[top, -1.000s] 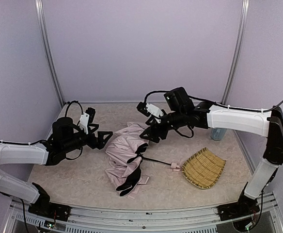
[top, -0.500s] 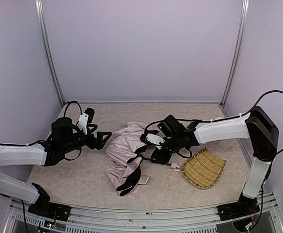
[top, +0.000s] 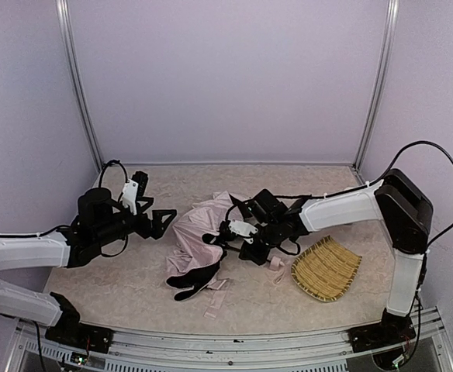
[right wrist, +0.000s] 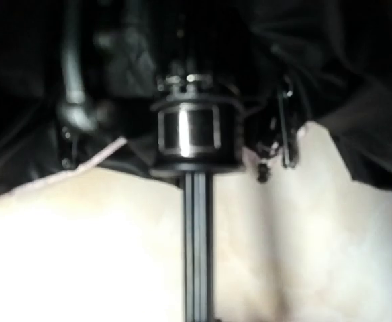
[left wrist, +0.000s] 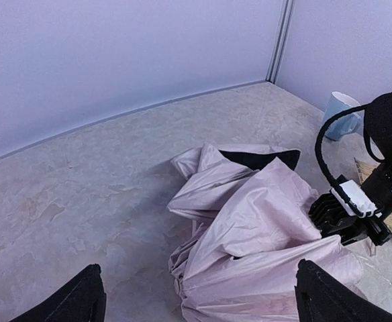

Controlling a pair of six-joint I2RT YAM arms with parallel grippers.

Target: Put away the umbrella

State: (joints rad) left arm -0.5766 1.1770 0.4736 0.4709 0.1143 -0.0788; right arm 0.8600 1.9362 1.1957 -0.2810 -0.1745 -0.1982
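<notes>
Jaws of right gripper (top: 231, 239) clamp umbrella (top: 198, 229) shaft (right wrist: 197, 255).

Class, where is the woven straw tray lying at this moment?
In the top view, the straw tray lies at the right of the table, just right of the umbrella's pink handle.

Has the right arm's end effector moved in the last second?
Yes. The right end effector has come down toward the near edge, closer to the straw tray, onto the umbrella.

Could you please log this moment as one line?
right gripper: shut on umbrella | left gripper: open, facing umbrella | umbrella: crumpled on table
</notes>
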